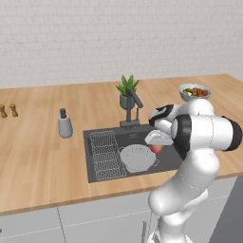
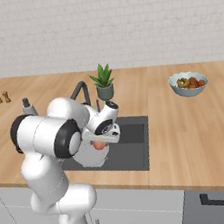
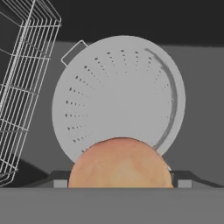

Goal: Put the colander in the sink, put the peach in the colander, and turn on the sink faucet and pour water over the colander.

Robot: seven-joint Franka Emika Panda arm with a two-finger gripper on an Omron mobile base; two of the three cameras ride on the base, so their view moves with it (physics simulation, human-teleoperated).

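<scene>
Small round orange-pink peach (image 3: 120,162) is held in the wide-spread tool (image 3: 121,183) above the white perforated colander (image 3: 118,98), toward its 6 o'clock rim; release is best made once centred.

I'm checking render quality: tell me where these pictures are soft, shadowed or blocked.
Left base view: soft throughout, the arm covering part of the sink. Right base view: the arm hides part of the colander. Hand view: the peach looms large between the gripper tips; the colander's holes read clearly, with a shaded inner rim.
</scene>
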